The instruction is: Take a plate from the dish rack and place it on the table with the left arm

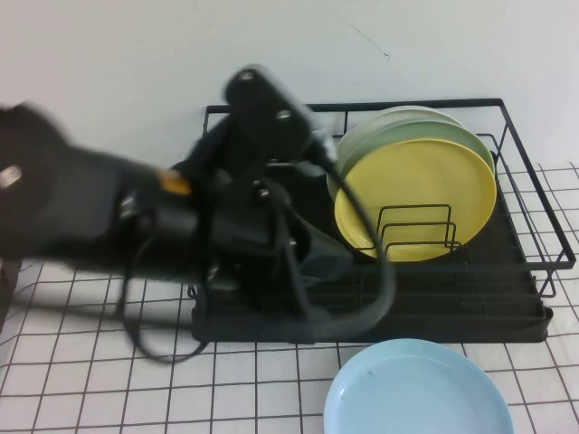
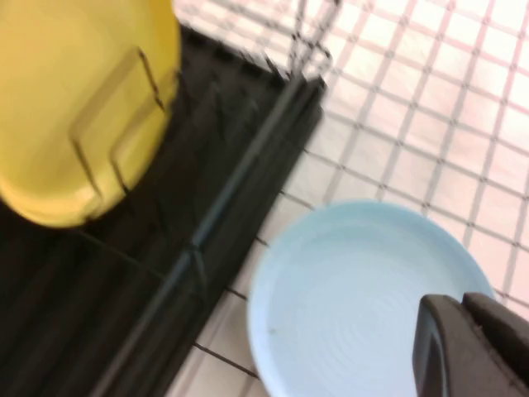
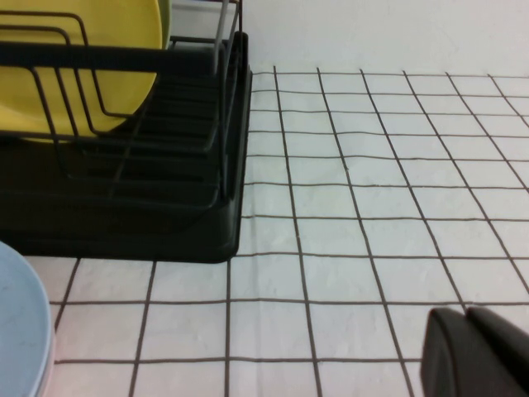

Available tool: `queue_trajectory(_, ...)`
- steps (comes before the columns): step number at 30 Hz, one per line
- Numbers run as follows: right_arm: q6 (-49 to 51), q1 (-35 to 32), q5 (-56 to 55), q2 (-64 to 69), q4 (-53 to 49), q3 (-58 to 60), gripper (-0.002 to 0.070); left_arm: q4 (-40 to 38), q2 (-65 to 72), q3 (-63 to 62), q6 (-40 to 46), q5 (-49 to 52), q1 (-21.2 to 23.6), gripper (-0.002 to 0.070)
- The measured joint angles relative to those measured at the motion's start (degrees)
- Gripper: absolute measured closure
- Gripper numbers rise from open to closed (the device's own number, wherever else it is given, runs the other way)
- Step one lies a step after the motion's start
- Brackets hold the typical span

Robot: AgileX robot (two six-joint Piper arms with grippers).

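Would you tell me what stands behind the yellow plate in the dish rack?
Behind the yellow plate in the dish rack, a pale green plate and a whitish one show only their upper rims; the rest is covered. The left hand hovers over the blue plate.

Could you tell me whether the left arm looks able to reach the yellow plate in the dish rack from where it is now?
Probably yes: the left arm hangs over the dish rack, beside the yellow plate, with nothing between.

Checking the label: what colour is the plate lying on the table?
Light blue plate, clearest in the left wrist view, lying flat on the table.

Light blue plate (image 1: 418,389) flat on table (image 1: 109,380) before dish rack (image 1: 507,307)
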Motion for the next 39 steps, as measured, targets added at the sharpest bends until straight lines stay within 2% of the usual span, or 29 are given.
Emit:
queue_trajectory(7, 0.0, 0.0, 0.0, 0.0, 0.0, 0.0, 0.0678, -1.4, -13.7, 14.6, 2.4, -14.8, 0.0, 0.0673)
queue_trajectory(12, 0.0, 0.0, 0.0, 0.0, 0.0, 0.0, 0.0678, -1.5, -20.1, 22.8, 2.4, -16.6, 0.0, 0.0673)
queue_trajectory(18, 0.0, 0.0, 0.0, 0.0, 0.0, 0.0, 0.0678, -1.3, -21.1, 27.1, 2.8, -17.4, 0.0, 0.0673)
queue_trajectory(25, 0.0, 0.0, 0.0, 0.0, 0.0, 0.0, 0.0678, -1.1, -23.4, 31.3, 7.5, -27.9, 0.0, 0.0673)
queue_trajectory(29, 0.0, 0.0, 0.0, 0.0, 0.0, 0.0, 0.0678, 1.2, -29.9, 38.8, 7.0, -37.1, 0.1, 0.0674)
queue_trajectory(34, 0.0, 0.0, 0.0, 0.0, 0.0, 0.0, 0.0678, 3.2, -43.9, 51.4, 3.8, -49.6, 4.1, 0.0675)
queue_trajectory(39, 0.0, 0.0, 0.0, 0.0, 0.0, 0.0, 0.0678, 8.6, -56.2, 62.5, -2.7, -53.5, 14.2, 0.0676)
